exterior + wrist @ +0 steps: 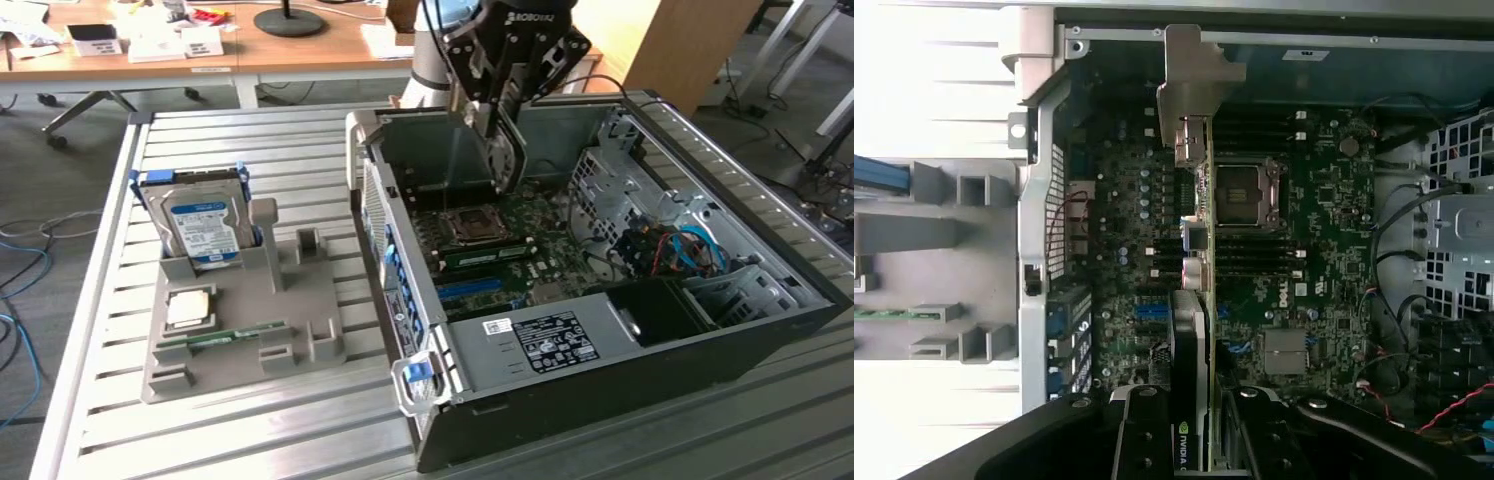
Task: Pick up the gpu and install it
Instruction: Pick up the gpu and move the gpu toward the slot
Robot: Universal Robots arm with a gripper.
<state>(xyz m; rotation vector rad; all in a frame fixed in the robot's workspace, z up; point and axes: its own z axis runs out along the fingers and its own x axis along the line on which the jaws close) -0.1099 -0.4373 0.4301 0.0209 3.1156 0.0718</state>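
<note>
Your gripper (505, 140) pinches the gpu (1192, 335) edge-on, at 12 o'clock of the CPU socket (470, 225) (ext. view). Likely light, stiff, fragile: hold flat faces, not connector edge.

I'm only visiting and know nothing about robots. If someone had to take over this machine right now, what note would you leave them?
Gripper: shut on the gpu, which hangs on edge with its silver bracket at the far end.
Gpu: in the air over the open computer case, above the motherboard near the processor socket.
Gray holder on the exterior view's left: holds the hard drive and RAM stick.
Done: gpu picked up and brought over the case.
Left: the card does not look seated in any slot, so it is not yet installed.
</note>
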